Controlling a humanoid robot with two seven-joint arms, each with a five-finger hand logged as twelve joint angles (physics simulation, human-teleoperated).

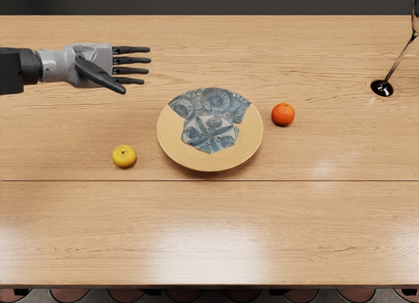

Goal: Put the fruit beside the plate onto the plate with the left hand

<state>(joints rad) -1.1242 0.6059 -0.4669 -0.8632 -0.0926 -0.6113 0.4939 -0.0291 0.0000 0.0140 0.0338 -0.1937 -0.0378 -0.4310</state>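
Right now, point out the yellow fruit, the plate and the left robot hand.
yellow fruit point(124, 156), head view, middle of its skin.
plate point(175, 149), head view, bare tan rim, lower left.
left robot hand point(98, 66), head view, middle of the palm.

The plate point(177, 152) sits at the middle of the table point(209, 231). A small fruit point(124, 156) lies to its left, slightly nearer; a mandarin point(283, 114) lies just right of it. The left hand point(108, 66) hovers behind and to its left. A wine glass point(382, 88) stands far right.
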